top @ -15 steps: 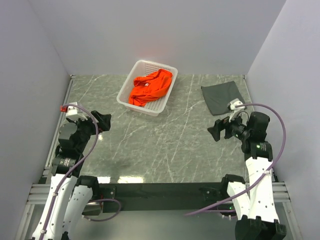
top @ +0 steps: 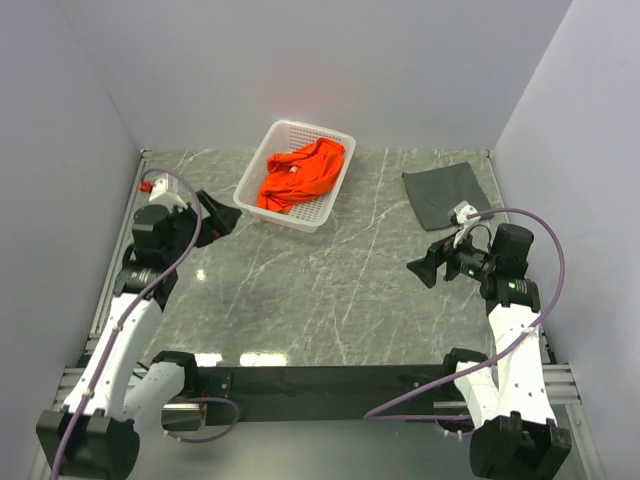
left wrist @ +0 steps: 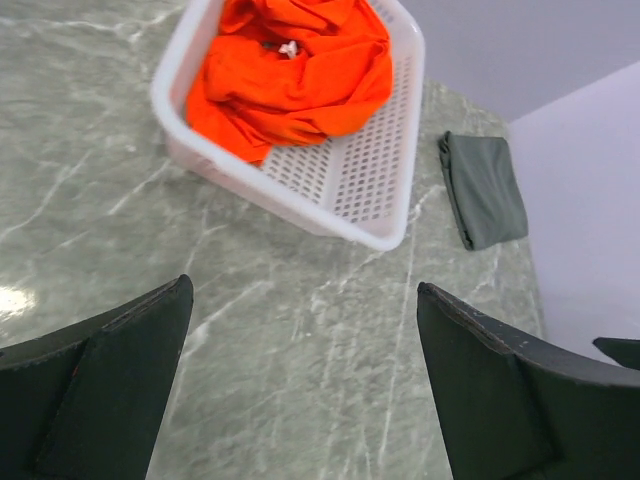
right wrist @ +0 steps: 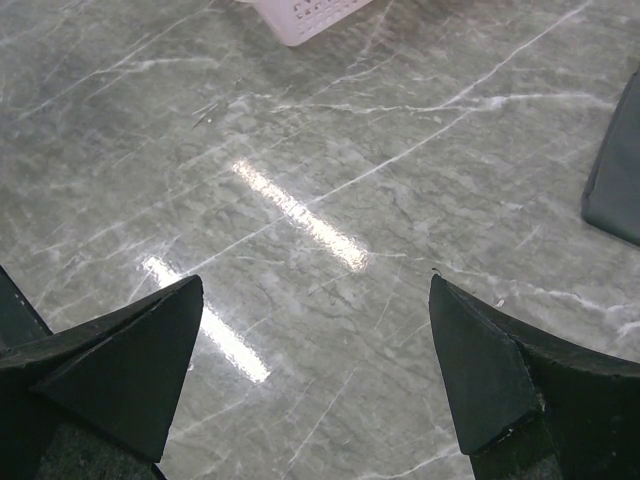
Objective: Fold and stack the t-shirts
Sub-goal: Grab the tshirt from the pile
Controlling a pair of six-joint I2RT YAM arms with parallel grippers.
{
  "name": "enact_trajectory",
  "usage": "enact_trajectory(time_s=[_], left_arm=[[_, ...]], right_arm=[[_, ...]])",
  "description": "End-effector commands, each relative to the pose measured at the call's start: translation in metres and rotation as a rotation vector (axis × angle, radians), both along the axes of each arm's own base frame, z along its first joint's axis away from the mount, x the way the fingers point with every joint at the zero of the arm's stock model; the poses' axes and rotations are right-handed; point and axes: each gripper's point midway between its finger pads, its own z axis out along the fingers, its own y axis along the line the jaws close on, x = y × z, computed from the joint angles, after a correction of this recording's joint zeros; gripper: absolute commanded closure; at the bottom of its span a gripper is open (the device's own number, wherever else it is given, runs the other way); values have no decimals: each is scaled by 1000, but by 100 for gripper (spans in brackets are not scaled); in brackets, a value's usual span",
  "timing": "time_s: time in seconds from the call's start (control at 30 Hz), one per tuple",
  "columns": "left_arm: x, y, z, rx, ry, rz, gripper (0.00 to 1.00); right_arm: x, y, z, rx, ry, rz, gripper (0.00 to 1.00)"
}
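Orange t-shirt [left wrist: 290, 75], soft and light, is lying bunched in the basket [left wrist: 340, 190] just ahead of the left end effector [left wrist: 305, 390], which is gaping wide; a raised fold is probably offering the best grip.

The left gripper [top: 214, 212], at about 9 o'clock in the top view, points toward 2 o'clock with its jaws spread wide and nothing between them. The right gripper [top: 422, 270], at about 4 o'clock, points toward 9 o'clock, and its jaws are also wide apart and empty.
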Motion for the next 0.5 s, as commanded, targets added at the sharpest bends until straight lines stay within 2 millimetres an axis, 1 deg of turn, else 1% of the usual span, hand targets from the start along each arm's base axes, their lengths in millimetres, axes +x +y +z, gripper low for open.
enact_trajectory(time_s=[0.0, 0.03, 0.1, 0.13, 0.17, 0.2, 0.23, 0.27, 0.3, 0.33, 0.37, 0.4, 0.43, 0.47], left_arm=[[15, -20, 48, -73, -97, -76, 1], [22, -22, 41, -72, -70, -83, 1], [30, -30, 48, -69, -75, -101, 1], [38, -34, 41, -64, -50, -107, 1], [40, -42, 41, -53, -47, -128, 1], [47, -44, 50, -44, -64, -121, 1], [56, -50, 40, -31, -27, -128, 0], [59, -60, 38, -18, -20, -150, 1], [67, -63, 44, -9, -22, -140, 1], [78, -69, 29, 7, 24, -141, 1], [84, -78, 38, 14, 13, -151, 1], [89, -82, 30, 27, 48, -150, 1], [103, -83, 11, 55, 97, -117, 1], [111, -91, 19, 64, 89, -112, 1]], right_arm=[[7, -3, 13, -20, -75, 1, 0], [7, -4, 13, -24, -73, -4, 0], [8, -6, 13, -29, -72, -19, 0], [9, -6, 12, -31, -73, -21, 0], [9, -7, 12, -33, -71, -24, 0], [9, -7, 13, -33, -74, -24, 0], [9, -7, 13, -34, -73, -27, 0], [9, -7, 13, -35, -72, -28, 0], [9, -8, 13, -37, -73, -29, 0], [9, -8, 13, -39, -74, -33, 0], [9, -8, 14, -39, -76, -33, 0], [9, -8, 14, -38, -78, -34, 0], [9, -9, 14, -41, -78, -35, 0], [9, -9, 14, -40, -76, -36, 0]])
